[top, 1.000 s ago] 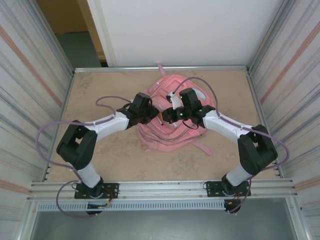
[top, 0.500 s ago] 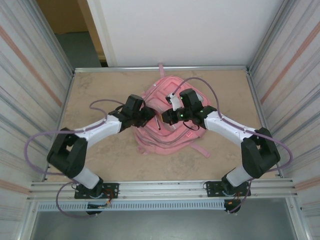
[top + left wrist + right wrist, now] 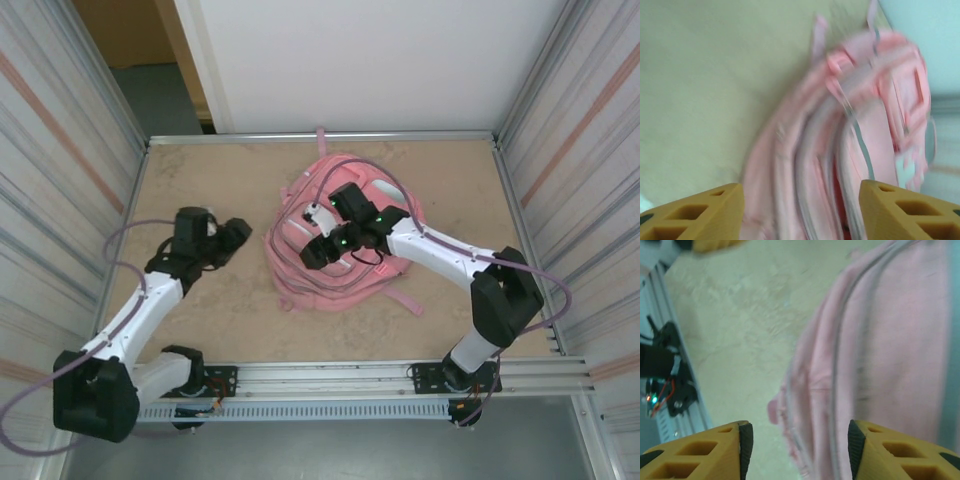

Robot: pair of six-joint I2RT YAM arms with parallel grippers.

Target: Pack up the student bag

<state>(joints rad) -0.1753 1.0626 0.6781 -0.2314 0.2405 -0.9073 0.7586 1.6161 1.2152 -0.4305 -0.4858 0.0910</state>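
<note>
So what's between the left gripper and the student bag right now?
Just bare table, in the top external view; the left gripper is clear of the student bag.

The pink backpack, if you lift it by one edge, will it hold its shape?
Likely floppy: the backpack lies slumped and creased on the table. Lifted by one edge, it would probably sag. Its loose strap may drag or snag.
</note>
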